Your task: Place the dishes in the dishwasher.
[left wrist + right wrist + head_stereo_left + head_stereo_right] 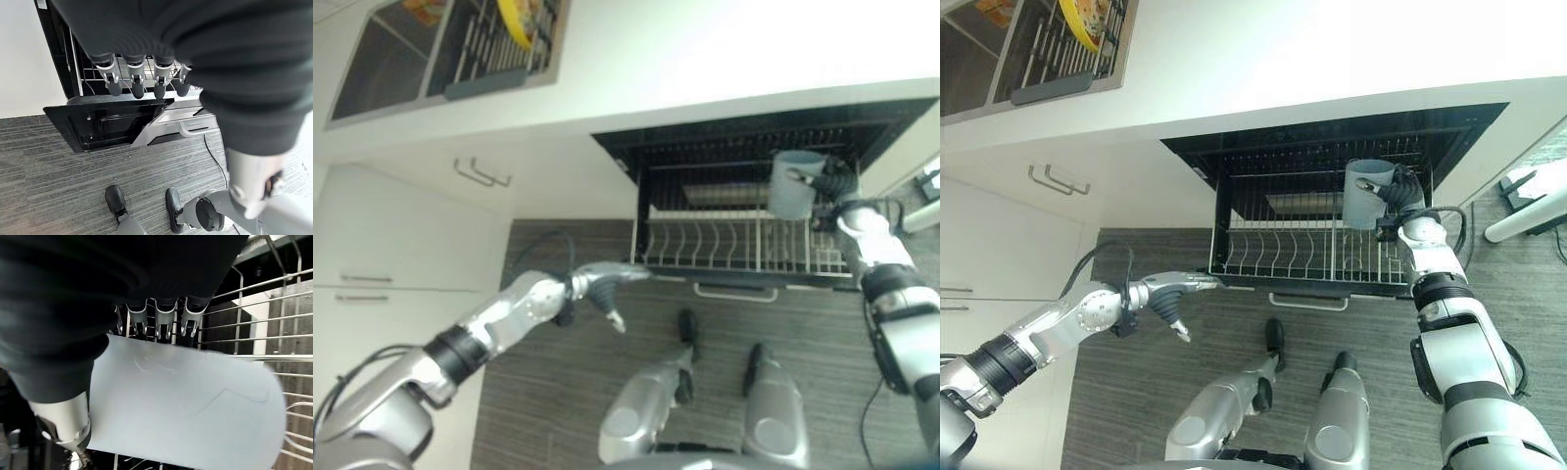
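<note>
Right robot hand (pixel 1400 191) of mine is wrapped round a pale blue-grey cup (pixel 1366 193), fingers (pixel 166 323) curled over one side of it and the thumb on the other, as my right wrist view shows from close. I hold the cup upright, mouth up, above the right part of the pulled-out dishwasher rack (pixel 1307 255), right down at its white wire tines. That rack sticks out of the dark dishwasher opening (pixel 1332 157) beneath the white surface (pixel 1283 59). My left robot hand (pixel 607 279) hangs low in front of the rack's left corner, over the grey striped floor (pixel 558 392), fingers (pixel 137 81) straight and relaxed, thumb apart, nothing in it. Up on the surface at the far left sits a sink (pixel 386 64) with a drying rack (pixel 499 49) beside it, and a yellow dish (pixel 514 22) stands in that drying rack. White cabinet doors (pixel 401 255) with metal handles lie to my left
</note>
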You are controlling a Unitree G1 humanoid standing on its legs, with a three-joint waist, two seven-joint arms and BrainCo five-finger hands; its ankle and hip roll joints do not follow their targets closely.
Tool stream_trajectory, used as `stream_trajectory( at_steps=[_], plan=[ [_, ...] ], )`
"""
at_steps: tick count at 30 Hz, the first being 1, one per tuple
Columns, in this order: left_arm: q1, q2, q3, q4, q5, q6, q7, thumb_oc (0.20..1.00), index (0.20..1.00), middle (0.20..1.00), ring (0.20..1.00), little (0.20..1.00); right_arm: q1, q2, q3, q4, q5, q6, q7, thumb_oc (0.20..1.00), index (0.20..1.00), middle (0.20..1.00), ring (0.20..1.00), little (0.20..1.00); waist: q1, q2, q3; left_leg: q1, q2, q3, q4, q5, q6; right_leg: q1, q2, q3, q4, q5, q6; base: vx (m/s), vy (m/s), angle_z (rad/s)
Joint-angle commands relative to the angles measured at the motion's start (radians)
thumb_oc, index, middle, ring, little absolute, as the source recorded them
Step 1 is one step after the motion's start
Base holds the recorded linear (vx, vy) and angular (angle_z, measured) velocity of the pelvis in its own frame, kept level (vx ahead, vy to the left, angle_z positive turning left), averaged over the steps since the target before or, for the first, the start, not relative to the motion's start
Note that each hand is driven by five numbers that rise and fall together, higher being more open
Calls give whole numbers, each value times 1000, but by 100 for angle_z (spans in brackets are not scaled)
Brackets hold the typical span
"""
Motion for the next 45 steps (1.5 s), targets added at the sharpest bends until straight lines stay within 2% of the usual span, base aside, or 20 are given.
stream_trajectory(
  at_steps=[1, 5, 11, 12, 13, 15, 17, 18, 19, 21, 27, 32, 35, 38, 40, 41, 42, 43, 44, 45],
  plan=[
    [5, -14, -10, -68, 7, -13, -19, 1000, 1000, 1000, 1000, 1000, -115, -90, -10, -1, -15, -33, 3, 200, 200, 200, 200, 200, 15, 61, 41, 10, 73, 2, 121, -158, -70, -21, -81, 42, -148, 153, 52, -36, 27, 1],
    [-3, -13, -10, -73, 25, -11, 4, 1000, 1000, 1000, 1000, 1000, -122, -72, 4, -4, -18, -44, 9, 200, 200, 200, 200, 200, 21, 67, 41, -29, 74, 9, 127, -154, -72, -70, -81, 52, -133, 155, 51, -40, 18, -2],
    [-11, -16, 5, -85, 42, -7, 20, 1000, 1000, 1000, 1000, 1000, -132, -63, 9, -5, -77, -51, -42, 200, 200, 200, 200, 200, 30, 75, 41, -75, 75, 17, 135, -152, -71, -124, -83, 60, -113, 156, 50, -33, 9, 0],
    [-11, -20, 5, -85, 44, -6, 23, 1000, 1000, 1000, 1000, 1000, -131, -64, 10, -5, -87, -57, -60, 404, 404, 404, 404, 404, 31, 76, 41, -78, 75, 18, 136, -152, -70, -129, -83, 61, -112, 157, 51, 0, 0, 0],
    [-9, -24, 4, -83, 46, -6, 23, 1000, 1000, 1000, 1000, 1000, -129, -64, 11, -4, -114, -65, -102, 1000, 1000, 1000, 1000, 1000, 31, 75, 41, -79, 76, 19, 137, -153, -70, -131, -84, 60, -111, 158, 52, 0, 0, 0],
    [3, -41, -3, -79, 62, 1, 40, 1000, 1000, 1000, 1000, 1000, -130, -67, 7, -3, -201, -54, -233, 1000, 1000, 1000, 1000, 1000, 28, 74, 41, -80, 77, 23, 139, -155, -70, -135, -86, 61, -109, 159, 55, -1, 18, -1],
    [15, -54, -16, -75, 80, 4, 71, 1000, 1000, 1000, 1000, 1000, -144, -64, 15, -10, -241, -87, -298, 1000, 1000, 1000, 1000, 1000, 27, 85, 41, -74, 74, 24, 136, -155, -71, -134, -87, 62, -106, 155, 56, 8, 78, -6],
    [24, -55, -18, -71, 84, 2, 79, 1000, 1000, 1000, 1000, 1000, -139, -64, 15, -28, -238, -85, -307, 1000, 1000, 1000, 1000, 1000, 25, 87, 41, -73, 73, 24, 137, -156, -70, -134, -89, 63, -105, 155, 56, 5, 87, -10],
    [48, -71, -24, -56, 116, -3, 114, 1000, 1000, 1000, 1000, 1000, -130, -61, 8, -45, -210, -115, -331, 1000, 1000, 1000, 1000, 1000, 23, 89, 41, -73, 72, 26, 137, -158, -70, -136, -90, 66, -104, 152, 58, -1, 48, -9],
    [59, -80, -26, -52, 139, -12, 138, 1000, 1000, 1000, 1000, 1000, -127, -57, 1, -52, -164, -124, -339, 1000, 1000, 1000, 1000, 1000, 22, 93, 41, -71, 72, 28, 137, -158, -70, -136, -91, 68, -100, 150, 57, -5, 44, -1],
    [98, -105, -33, -39, 193, -8, 178, 1000, 1000, 1000, 1000, 1000, -105, -25, -59, -128, 5, -222, -340, 1000, 1000, 1000, 1000, 1000, 13, 93, 41, -61, 73, 33, 138, -162, -70, -132, -89, 76, -96, 143, 56, 5, 26, -3],
    [130, -113, -33, -15, 283, -12, 227, 1000, 1000, 1000, 1000, 1000, -16, 26, -134, -270, 258, -255, -313, 1000, 1000, 1000, 1000, 1000, -7, 78, 41, -45, 80, 44, 134, -166, -70, -119, -86, 80, -99, 138, 58, 0, 3, -1],
    [150, -113, -28, -7, 330, -1, 256, 1000, 1000, 1000, 1000, 1000, 50, 40, -170, -378, 307, -253, -297, 1000, 1000, 1000, 1000, 1000, -22, 63, 41, -28, 87, 57, 125, -167, -68, -103, -82, 79, -109, 137, 59, 0, 0, 0],
    [164, -100, -35, 15, 397, -10, 269, 1000, 1000, 1000, 1000, 1000, 133, 66, -183, -501, 326, -243, -311, 1000, 1000, 1000, 1000, 1000, -40, 38, 41, -6, 97, 65, 119, -171, -68, -78, -76, 74, -119, 136, 62, -2, -18, -1],
    [197, -99, -26, 31, 431, 12, 281, 1000, 1000, 1000, 1000, 1000, 223, 96, -185, -620, 325, -250, -324, 1000, 1000, 1000, 1000, 1000, -56, 0, 41, 30, 108, 73, 106, -174, -67, -34, -68, 63, -145, 140, 67, -13, -77, -5],
    [200, -100, -26, 32, 435, 13, 284, 1000, 1000, 1000, 1000, 1000, 231, 99, -185, -629, 325, -249, -324, 1000, 1000, 1000, 1000, 1000, -57, -3, 41, 35, 109, 73, 105, -174, -67, -29, -68, 61, -148, 141, 67, -4, -54, -6],
    [222, -108, -19, 40, 505, 45, 333, 1000, 1000, 1000, 1000, 1000, 277, 114, -177, -679, 326, -260, -311, 1000, 1000, 1000, 1000, 1000, -66, -24, 36, 60, 118, 78, 100, -177, -68, 3, -63, 53, -165, 141, 68, 59, -24, -8],
    [253, -114, -6, 61, 609, 129, 470, 1000, 1000, 1000, 1000, 1000, 355, 140, -162, -758, 313, -284, -307, 1000, 1000, 1000, 1000, 1000, -78, -54, 6, 91, 132, 90, 90, -184, -72, 46, -52, 43, -203, 143, 67, 68, -34, -5],
    [258, -115, 0, 66, 610, 148, 499, 1000, 1000, 1000, 1000, 1000, 376, 143, -160, -775, 309, -295, -300, 1000, 1000, 1000, 1000, 1000, -80, -63, -2, 97, 135, 92, 87, -186, -71, 55, -50, 41, -213, 145, 66, 81, -61, -22],
    [281, -118, 27, 81, 592, 188, 578, 1000, 1000, 1000, 1000, 1000, 441, 154, -154, -824, 292, -320, -281, 1000, 1000, 1000, 1000, 1000, -83, -91, -29, 115, 144, 97, 77, -188, -73, 87, -38, 32, -246, 149, 66, 51, -103, -23]
  ],
)
